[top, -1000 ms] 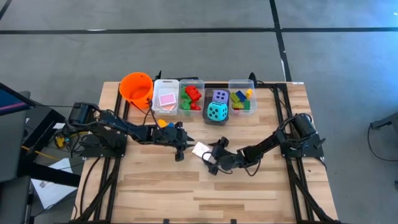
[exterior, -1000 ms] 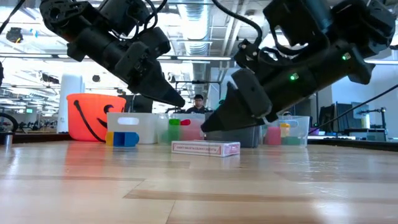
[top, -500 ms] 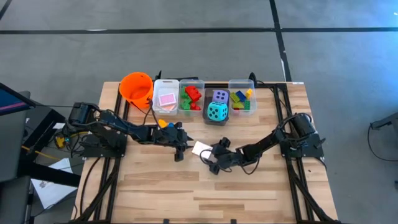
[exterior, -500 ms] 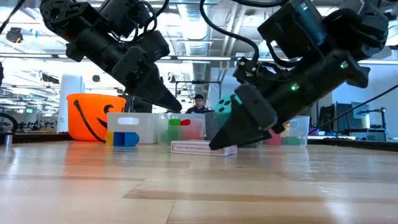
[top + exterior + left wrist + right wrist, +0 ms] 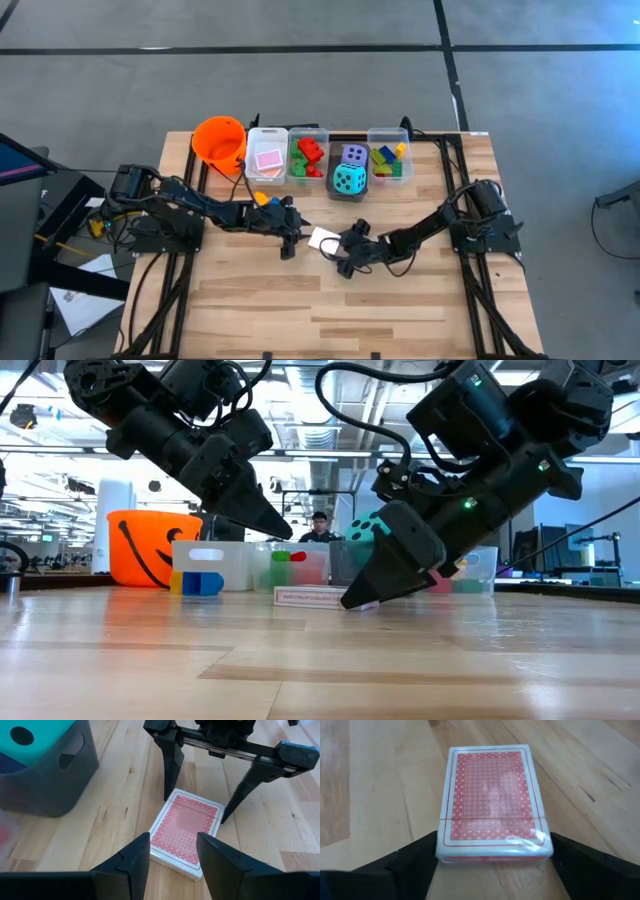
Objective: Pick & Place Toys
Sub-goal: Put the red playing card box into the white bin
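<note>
The table (image 5: 250, 300) carries a row of containers along its far edge: an orange bucket (image 5: 219, 141), three clear bins (image 5: 267, 160), and a dark bin (image 5: 50, 780) holding a teal die (image 5: 349, 180) and a purple die (image 5: 354, 154). One clear bin already holds a pack of cards; the others hold coloured bricks (image 5: 308, 156).

The left arm waits over the middle of the table. Its gripper (image 5: 289, 240) has its fingers (image 5: 131, 862) parted and holds nothing; a second card pack (image 5: 323, 239) lies on the wood just beyond its fingertips.

The right gripper (image 5: 341, 257) is the working one. Over the last second it has drawn back slightly toward its own side and dropped toward the table. A second ago the pack lay clear in front of its fingertips in the low view; now the fingertips cover the near end of the pack (image 5: 310, 597) and sit at table level. In the right wrist view the pack (image 5: 492, 800) lies flat, face pattern up, between the two spread fingers (image 5: 412, 857), one finger on each long side. The fingers are wide open and have not closed on it. The pack has not shifted on the table.

Judgement: the approach is finished and the grasp comes next. Closing the fingers on the pack's sides should secure it for transfer to the bin that holds the other pack. The pack is thin and wrapped in smooth film, so a slip during closing is possible.
</note>
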Robot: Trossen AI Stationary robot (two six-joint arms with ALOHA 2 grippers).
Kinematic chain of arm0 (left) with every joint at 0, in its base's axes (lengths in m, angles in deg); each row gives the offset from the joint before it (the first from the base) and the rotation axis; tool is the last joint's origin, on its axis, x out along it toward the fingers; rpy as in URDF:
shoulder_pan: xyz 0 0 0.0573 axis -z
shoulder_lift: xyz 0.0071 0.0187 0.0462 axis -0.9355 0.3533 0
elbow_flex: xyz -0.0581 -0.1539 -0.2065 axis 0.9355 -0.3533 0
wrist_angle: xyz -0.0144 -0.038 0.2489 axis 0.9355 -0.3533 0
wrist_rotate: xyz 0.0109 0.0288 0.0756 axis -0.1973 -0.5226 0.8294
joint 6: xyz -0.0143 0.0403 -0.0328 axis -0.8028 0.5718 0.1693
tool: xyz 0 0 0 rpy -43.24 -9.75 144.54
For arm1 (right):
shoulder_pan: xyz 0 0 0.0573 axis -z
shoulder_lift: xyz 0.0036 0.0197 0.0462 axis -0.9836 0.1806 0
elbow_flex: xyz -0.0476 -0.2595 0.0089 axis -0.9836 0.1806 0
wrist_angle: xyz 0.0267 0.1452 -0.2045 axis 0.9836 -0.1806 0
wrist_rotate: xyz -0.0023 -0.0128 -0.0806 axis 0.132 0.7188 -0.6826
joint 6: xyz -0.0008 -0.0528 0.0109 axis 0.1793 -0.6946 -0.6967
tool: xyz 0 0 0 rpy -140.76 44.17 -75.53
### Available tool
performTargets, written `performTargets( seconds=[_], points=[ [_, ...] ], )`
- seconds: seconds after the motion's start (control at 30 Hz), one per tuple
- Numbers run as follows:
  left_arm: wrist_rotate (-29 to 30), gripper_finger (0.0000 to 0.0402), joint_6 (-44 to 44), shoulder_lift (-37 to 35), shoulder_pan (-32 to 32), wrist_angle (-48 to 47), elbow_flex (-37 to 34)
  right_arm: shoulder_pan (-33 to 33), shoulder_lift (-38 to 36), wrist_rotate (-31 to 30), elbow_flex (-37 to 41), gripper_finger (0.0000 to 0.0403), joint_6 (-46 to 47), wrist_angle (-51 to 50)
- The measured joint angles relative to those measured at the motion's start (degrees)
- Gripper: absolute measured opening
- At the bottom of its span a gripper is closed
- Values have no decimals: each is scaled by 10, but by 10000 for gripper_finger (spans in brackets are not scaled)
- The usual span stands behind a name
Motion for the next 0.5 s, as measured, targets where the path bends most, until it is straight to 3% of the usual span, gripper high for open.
performTargets(
  seconds=[0.17,0.5],
  points=[
    [0,153,0,0,0,0,0,5,0,-3,0,299,2,1],
    [4,153,64,0,0,0,0,-1,-3,-62,3,296,-15,46]
  ],
)
